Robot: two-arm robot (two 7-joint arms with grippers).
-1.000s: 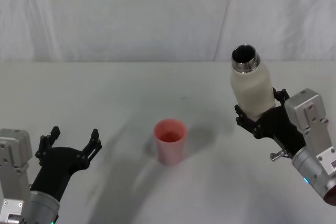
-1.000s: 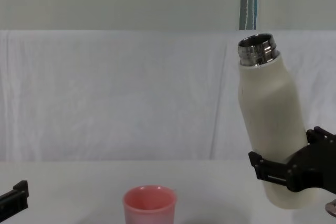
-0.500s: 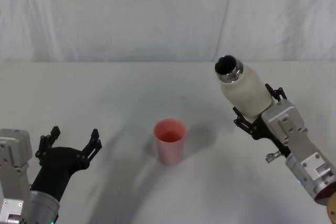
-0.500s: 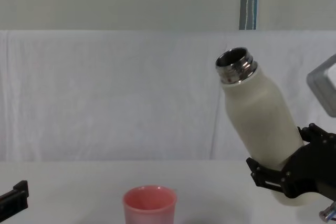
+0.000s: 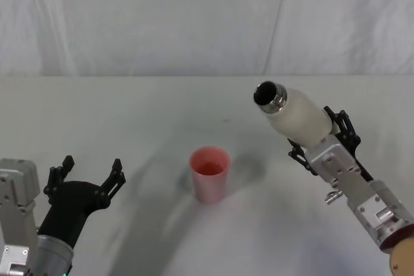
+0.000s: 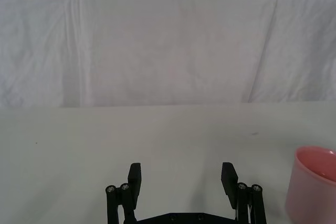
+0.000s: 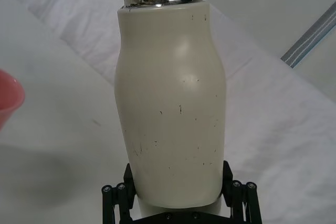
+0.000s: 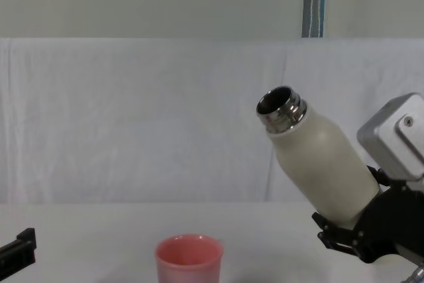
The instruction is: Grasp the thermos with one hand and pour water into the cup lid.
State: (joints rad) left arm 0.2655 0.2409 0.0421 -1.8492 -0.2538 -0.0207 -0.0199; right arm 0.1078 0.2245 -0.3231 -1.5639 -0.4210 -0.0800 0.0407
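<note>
The cream-white thermos (image 5: 299, 117) is lifted off the table and tilted, its open steel neck (image 5: 266, 96) leaning toward the cup lid. My right gripper (image 5: 323, 135) is shut on its lower body; in the right wrist view the thermos (image 7: 170, 103) stands between the black fingers (image 7: 116, 203), and in the chest view it (image 8: 318, 164) leans left. The pink cup lid (image 5: 209, 174) stands upright on the table, left of and below the neck, also seen in the chest view (image 8: 189, 258) and at the left wrist view's edge (image 6: 313, 184). My left gripper (image 5: 87, 178) rests open near the table's front left.
A white cloth hangs as a backdrop (image 5: 194, 17) behind the table. A blue-grey vertical strip (image 8: 313, 1) shows above the backdrop in the chest view.
The right gripper has tilted the thermos further, swinging its neck left and lower toward the cup lid. The left arm and the cup lid have not moved.
</note>
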